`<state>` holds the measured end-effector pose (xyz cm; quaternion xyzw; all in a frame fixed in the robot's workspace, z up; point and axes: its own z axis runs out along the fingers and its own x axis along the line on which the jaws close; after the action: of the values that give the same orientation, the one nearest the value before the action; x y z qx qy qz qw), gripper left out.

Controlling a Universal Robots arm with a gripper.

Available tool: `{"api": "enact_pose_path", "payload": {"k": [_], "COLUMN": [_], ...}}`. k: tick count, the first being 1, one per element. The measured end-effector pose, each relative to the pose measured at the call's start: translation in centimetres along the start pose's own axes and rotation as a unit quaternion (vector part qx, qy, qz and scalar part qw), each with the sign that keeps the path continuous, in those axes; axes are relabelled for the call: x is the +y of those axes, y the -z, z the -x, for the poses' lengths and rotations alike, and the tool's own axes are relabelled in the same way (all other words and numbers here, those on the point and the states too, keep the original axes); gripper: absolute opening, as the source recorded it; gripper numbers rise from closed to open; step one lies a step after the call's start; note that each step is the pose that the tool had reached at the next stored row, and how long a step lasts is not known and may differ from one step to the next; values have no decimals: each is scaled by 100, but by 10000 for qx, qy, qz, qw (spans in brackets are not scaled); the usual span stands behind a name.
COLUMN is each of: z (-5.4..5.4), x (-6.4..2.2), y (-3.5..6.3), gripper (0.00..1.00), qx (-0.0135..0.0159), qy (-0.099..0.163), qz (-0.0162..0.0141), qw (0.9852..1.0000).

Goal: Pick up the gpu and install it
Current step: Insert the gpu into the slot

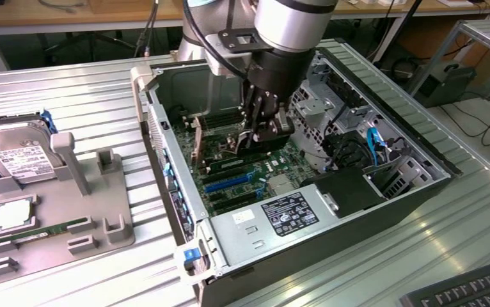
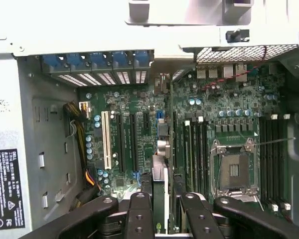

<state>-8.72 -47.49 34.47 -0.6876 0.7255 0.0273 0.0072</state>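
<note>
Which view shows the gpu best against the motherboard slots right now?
The wrist view: the gpu appears edge-on between the fingers of the hand, above the green motherboard with its slots alongside. The exterior view shows the gpu as a dark card gripped low inside the open case, partly covered by the hand.

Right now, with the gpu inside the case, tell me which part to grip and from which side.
Grip the gpu by its upper long edge, coming from above, fingers on its two flat faces. It stands edge-on over the motherboard, thin and flat, so only that edge is free. The gripper holds it so.
</note>
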Motion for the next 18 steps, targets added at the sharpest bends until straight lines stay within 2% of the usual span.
{"api": "enact_pose_path", "payload": {"k": [3, 11, 18], "z": [-4, -9, 42], "x": [31, 78, 120], "y": [-46, -197, -320], "gripper": [26, 26, 26], "qx": [0, -2, -3], "qy": [2, 41, 59], "qz": [-10, -74, -104], "qw": [10000, 10000, 9999]}}
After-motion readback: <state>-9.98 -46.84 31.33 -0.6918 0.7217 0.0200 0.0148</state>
